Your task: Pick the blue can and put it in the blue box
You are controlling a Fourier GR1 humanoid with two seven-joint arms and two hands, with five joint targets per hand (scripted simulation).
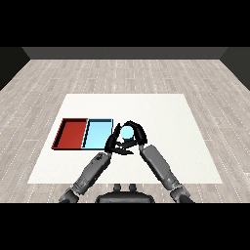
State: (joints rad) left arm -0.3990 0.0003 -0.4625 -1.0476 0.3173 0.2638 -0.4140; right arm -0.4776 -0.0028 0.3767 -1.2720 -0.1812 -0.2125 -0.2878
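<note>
Just below the frame's centre, the right hand (pixel 136 133) curls round the small light-blue cylindrical can (pixel 127 131), with the left hand (pixel 113 142) beside it, fingers bent but apparently holding nothing. The shallow light-blue tray (pixel 93 136) lies just left on the white desk (pixel 171 127). Best carry the can leftward, upright, past the near rim. No readable labels.

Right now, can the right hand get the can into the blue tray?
Probably yes. The right hand is curled round the can just right of the blue tray, but the left hand sits between them.
</note>
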